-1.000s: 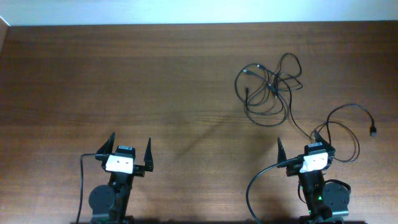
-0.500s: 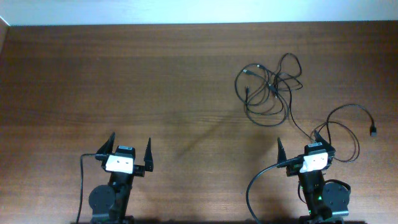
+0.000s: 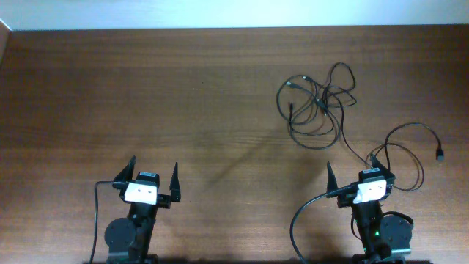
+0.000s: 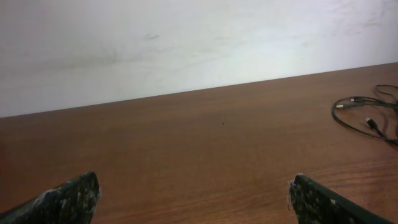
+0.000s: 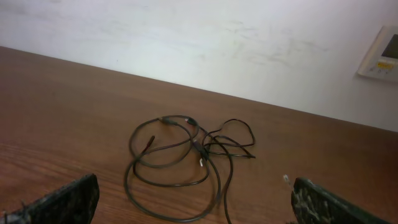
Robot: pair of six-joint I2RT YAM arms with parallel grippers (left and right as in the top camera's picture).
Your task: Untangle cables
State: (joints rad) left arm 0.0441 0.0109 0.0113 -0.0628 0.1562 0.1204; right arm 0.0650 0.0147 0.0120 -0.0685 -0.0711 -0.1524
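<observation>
Overhead view of a dark brown wooden tabletop (image 3: 146, 88), with two robot arms along the bottom edge of the frame. The left tool (image 3: 154, 163) sits at lower left, its two black fingers spread wide and holding nothing; the right tool (image 3: 352, 165) sits at lower right, likewise spread wide and empty.

The cables (image 3: 321, 104), thin black cords, lie in the upper right of the frame as a knotted bundle of overlapping loops. One strand trails from the bundle toward the lower right, curls into a loose loop and ends in a small plug (image 3: 440, 155) near the right edge. That loop passes just beside the right tool; whether it touches cannot be told. The left tool is well apart from the cables.

In the left wrist view, the left tool (image 4: 191, 183) shows only as two dark fingertips at the bottom corners, far apart, with bare wood between them; the cables (image 4: 371, 123) sit at the far right edge of the frame; a white wall (image 4: 186, 43) fills the upper half.

In the right wrist view, the right tool (image 5: 194, 183) shows the same way, fingertips wide at the bottom corners; the cables (image 5: 199, 146) lie in the centre of the frame, loops crossing one another; a pale wall panel (image 5: 380, 53) hangs at upper right.
</observation>
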